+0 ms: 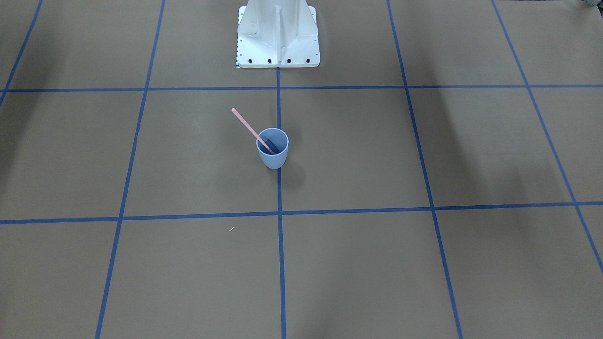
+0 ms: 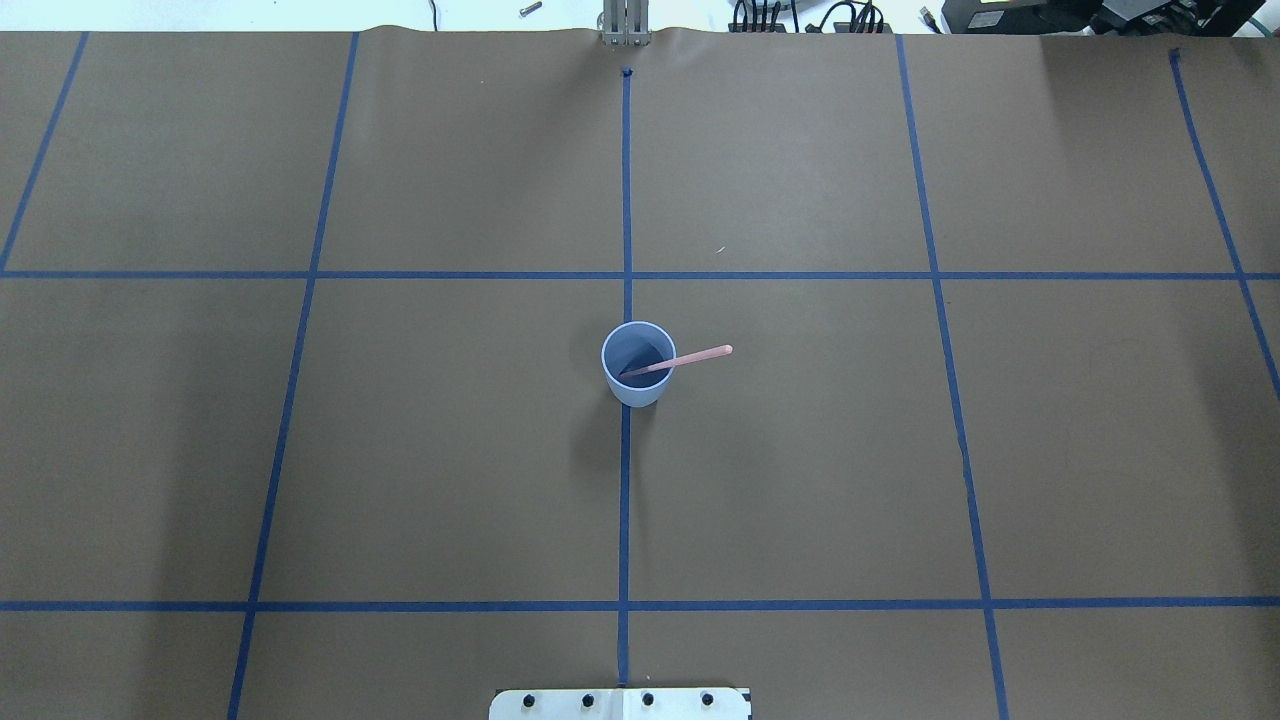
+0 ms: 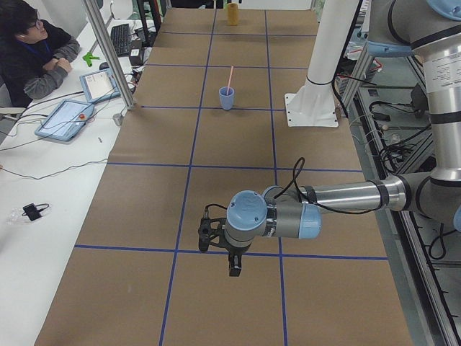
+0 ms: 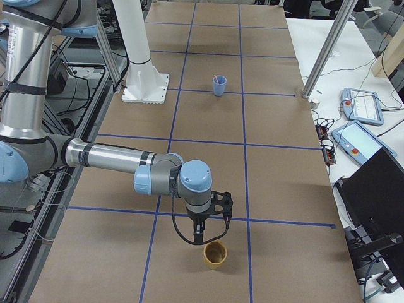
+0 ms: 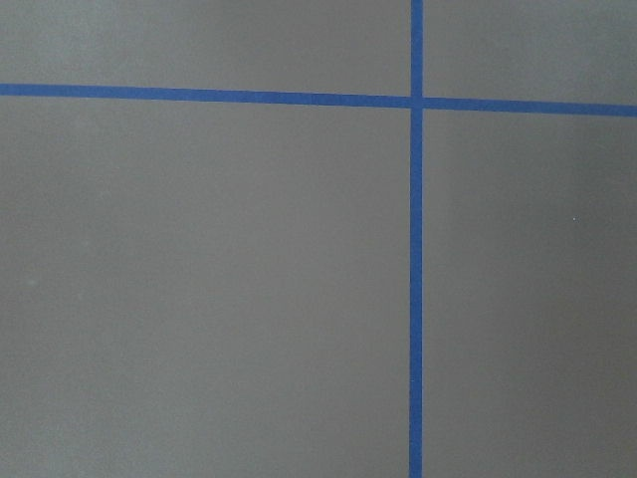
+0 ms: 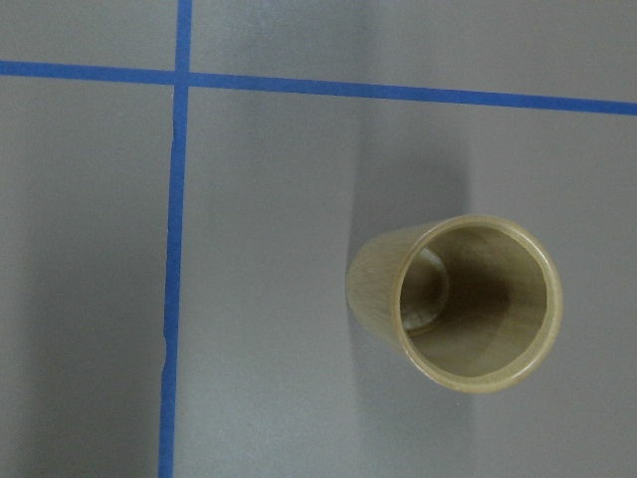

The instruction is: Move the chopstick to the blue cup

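Nothing readable anywhere, not a word or a number. Closest candidates: the tablets at the left edge of the left-side view, with screens too small and blurred to make out.

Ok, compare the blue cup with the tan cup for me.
Colour: the blue cup is pale blue, the tan cup a yellowish tan.
Contents: the blue cup holds the pink chopstick, which leans out over its rim; the tan cup is empty.
Place: the blue cup stands at the middle of the table; the tan cup stands toward the end on the robot's right.
Both stand upright, mouths up.
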Robot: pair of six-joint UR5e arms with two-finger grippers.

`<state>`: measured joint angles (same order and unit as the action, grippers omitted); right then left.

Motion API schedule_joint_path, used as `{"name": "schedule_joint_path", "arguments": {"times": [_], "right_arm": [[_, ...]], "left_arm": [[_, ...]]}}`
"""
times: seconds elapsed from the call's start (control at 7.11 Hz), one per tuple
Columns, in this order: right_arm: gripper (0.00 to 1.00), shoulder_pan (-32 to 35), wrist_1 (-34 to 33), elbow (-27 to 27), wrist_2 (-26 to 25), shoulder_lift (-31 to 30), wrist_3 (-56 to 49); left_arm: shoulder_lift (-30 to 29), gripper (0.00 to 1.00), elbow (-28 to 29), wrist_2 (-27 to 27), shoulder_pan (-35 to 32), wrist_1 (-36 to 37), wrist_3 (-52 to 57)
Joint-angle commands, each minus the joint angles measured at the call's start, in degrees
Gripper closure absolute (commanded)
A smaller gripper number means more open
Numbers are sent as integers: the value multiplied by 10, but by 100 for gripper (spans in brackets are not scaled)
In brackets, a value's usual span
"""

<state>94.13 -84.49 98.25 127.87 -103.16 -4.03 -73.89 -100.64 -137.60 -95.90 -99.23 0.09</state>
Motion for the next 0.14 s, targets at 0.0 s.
{"name": "schedule_joint_path", "arguments": {"times": [0.0], "right_arm": [[0,0,-1,3,-2,1,2]], "left_arm": [[2,2,0,1,-1,0,0]]}}
